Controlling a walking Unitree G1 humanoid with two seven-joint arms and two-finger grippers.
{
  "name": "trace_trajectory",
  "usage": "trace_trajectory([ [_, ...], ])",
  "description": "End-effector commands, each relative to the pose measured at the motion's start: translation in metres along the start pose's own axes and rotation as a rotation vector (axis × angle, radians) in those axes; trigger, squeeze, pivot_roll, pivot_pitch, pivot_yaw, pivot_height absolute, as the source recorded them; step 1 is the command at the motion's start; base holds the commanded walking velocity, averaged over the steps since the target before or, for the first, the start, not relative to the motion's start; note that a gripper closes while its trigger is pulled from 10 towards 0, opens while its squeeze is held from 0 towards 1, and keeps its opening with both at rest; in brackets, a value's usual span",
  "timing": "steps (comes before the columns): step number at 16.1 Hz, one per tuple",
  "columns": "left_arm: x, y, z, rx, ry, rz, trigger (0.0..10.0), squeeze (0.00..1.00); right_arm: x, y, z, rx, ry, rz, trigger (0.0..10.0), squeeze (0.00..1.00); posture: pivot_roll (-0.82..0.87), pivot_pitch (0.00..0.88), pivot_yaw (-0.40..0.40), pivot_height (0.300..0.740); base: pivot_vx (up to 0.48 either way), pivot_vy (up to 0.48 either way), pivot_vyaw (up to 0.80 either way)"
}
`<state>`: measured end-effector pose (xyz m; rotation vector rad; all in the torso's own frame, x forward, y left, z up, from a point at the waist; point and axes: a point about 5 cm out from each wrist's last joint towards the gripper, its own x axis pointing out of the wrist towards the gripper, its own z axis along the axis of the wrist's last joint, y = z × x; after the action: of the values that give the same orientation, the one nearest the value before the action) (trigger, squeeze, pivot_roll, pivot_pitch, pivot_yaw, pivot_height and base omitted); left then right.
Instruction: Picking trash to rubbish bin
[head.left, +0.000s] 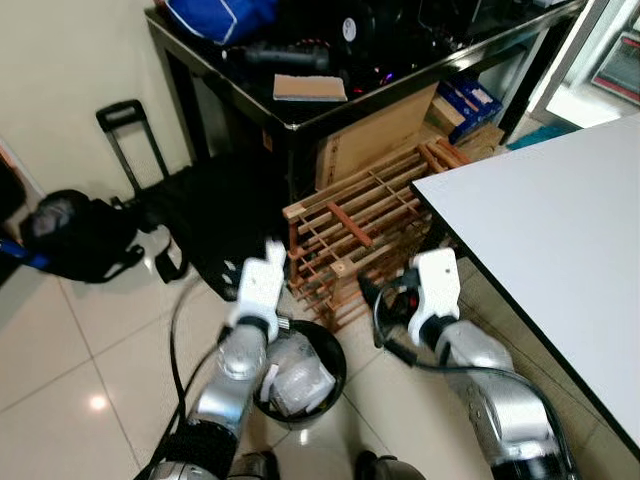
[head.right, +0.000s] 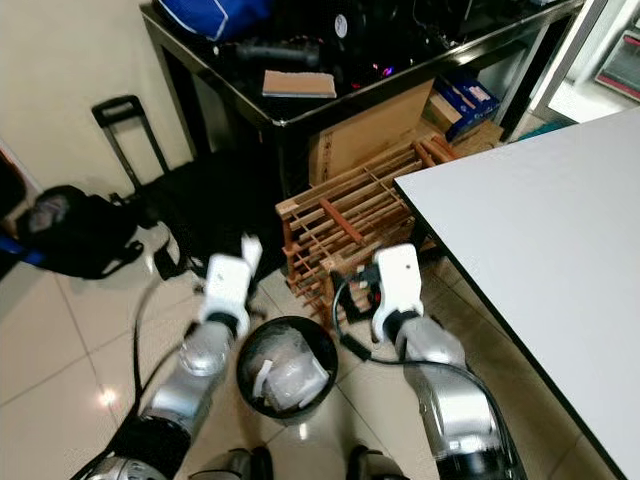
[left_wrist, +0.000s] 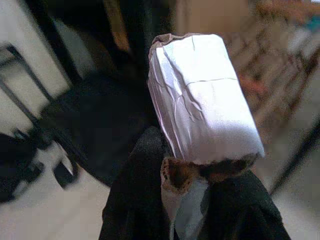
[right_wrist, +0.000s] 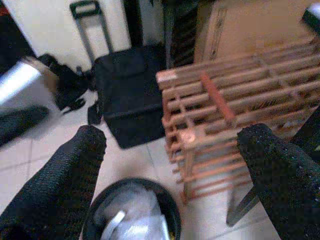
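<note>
Left gripper (left_wrist: 192, 200) is seen in the left wrist view with its fingers (left_wrist: 135, 200) pinched on a crumpled white wrapper (left_wrist: 202, 100); the wrapper's lower end is clamped between the fingers and most of it projects beyond the tips. Torn brown edging is visible at the clamp line.

In the head views the wrapper is seen raised at the front of the left arm, above and to the left of the rubbish bin (head.left: 330, 355), over the floor tiles beside the rim rather than over the opening. The grip itself is not resolved there; that detail is given by the left wrist view alone.

Right gripper (right_wrist: 170, 150) is held with its fingers (right_wrist: 75, 175) spread wide, nothing between them. Through the gap the bin is seen below, lined with a clear bag and already holding pale crumpled trash (right_wrist: 132, 215). The wooden rack (head.left: 350, 225) is seen just behind the bin, with a black bag (right_wrist: 125, 92) on the floor beside it.

In the head views a white worktop (head.left: 550, 230) is shown on the right and a dark cluttered table (head.left: 300, 105) behind the rack
</note>
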<state>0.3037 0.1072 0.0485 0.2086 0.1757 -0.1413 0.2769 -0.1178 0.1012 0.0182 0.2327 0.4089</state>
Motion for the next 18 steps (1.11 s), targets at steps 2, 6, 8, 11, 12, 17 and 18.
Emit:
trace_trajectory([
  [2, -0.005, -0.010, -0.011, -0.010, 0.045, -0.053, 10.0, 0.00, -0.009, 0.014, 0.000, 0.005, 0.013, 0.064, 10.0, 0.00, -0.09, 0.240, -0.047, 0.740, 0.000, 0.000, 0.00],
  [6, -0.008, -0.022, -0.045, -0.017, 0.191, -0.069, 10.0, 0.00, -0.028, 0.032, 0.000, 0.027, 0.040, 0.130, 10.0, 0.00, -0.11, 0.320, -0.076, 0.740, 0.000, 0.000, 0.00],
  [8, -0.004, -0.019, -0.047, -0.009, 0.225, -0.062, 10.0, 0.00, -0.033, 0.033, 0.002, 0.026, 0.055, 0.144, 10.0, 0.00, -0.11, 0.350, -0.087, 0.740, 0.000, 0.000, 0.00],
  [11, -0.004, -0.016, -0.051, 0.039, 0.256, -0.078, 10.0, 0.00, -0.037, 0.034, 0.005, 0.022, 0.066, 0.151, 10.0, 0.00, -0.13, 0.380, -0.098, 0.740, 0.000, 0.000, 0.00],
  [12, -0.004, -0.013, -0.056, 0.096, 0.284, -0.074, 10.0, 0.00, -0.039, 0.035, 0.006, 0.029, 0.070, 0.152, 10.0, 0.00, -0.13, 0.395, -0.099, 0.740, 0.000, 0.000, 0.00],
  [17, -0.005, 0.002, -0.062, 0.165, 0.315, -0.015, 10.0, 0.00, -0.042, 0.035, 0.005, 0.039, 0.089, 0.135, 10.0, 0.00, -0.14, 0.413, -0.096, 0.740, 0.000, 0.000, 0.00],
  [18, -0.001, 0.004, -0.055, 0.166, 0.289, 0.001, 10.0, 0.00, -0.043, 0.035, 0.005, 0.044, 0.090, 0.130, 10.0, 0.00, -0.14, 0.415, -0.096, 0.740, 0.000, 0.000, 0.00],
])
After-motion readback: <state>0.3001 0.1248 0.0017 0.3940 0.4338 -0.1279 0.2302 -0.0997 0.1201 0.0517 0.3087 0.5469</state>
